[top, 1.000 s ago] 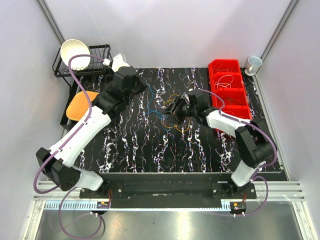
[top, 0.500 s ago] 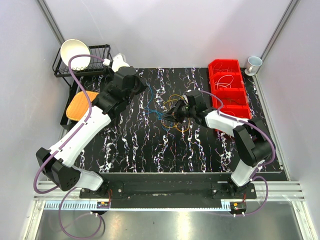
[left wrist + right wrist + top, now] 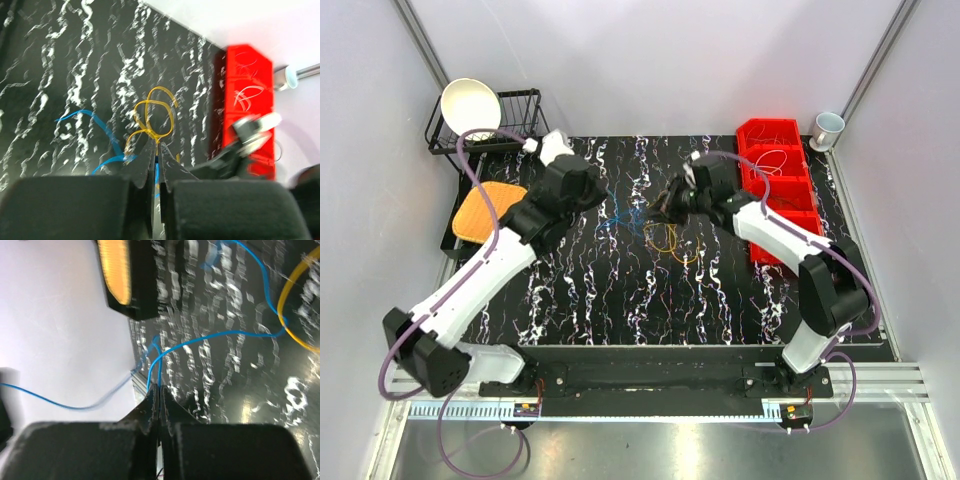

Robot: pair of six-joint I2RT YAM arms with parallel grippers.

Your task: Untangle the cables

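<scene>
The cables lie tangled mid-mat: yellow and orange loops (image 3: 668, 240) and thin blue strands (image 3: 616, 215). My left gripper (image 3: 603, 196) is at their left side. In the left wrist view, the left gripper (image 3: 156, 146) is just opening, a blue strand between its jaws and a yellow loop (image 3: 156, 114) beyond the tips. My right gripper (image 3: 667, 210) hovers over the tangle's middle. In the right wrist view, the right gripper (image 3: 159, 388) is shut on a blue cable (image 3: 210, 342) that runs off to a yellow loop (image 3: 290, 315).
A red divided bin (image 3: 780, 185) with a few wires stands at the right of the black marbled mat (image 3: 620, 300). A white cup (image 3: 828, 127) sits to the right of its back end. A wire rack (image 3: 520, 128) with a white bowl (image 3: 470, 102) and an orange pad (image 3: 483, 210) are at the left.
My right gripper has shut on a blue cable and pulled up and toward the back. The left arm has swung slightly, its gripper starting to open, and the blue strands are drawn out.
</scene>
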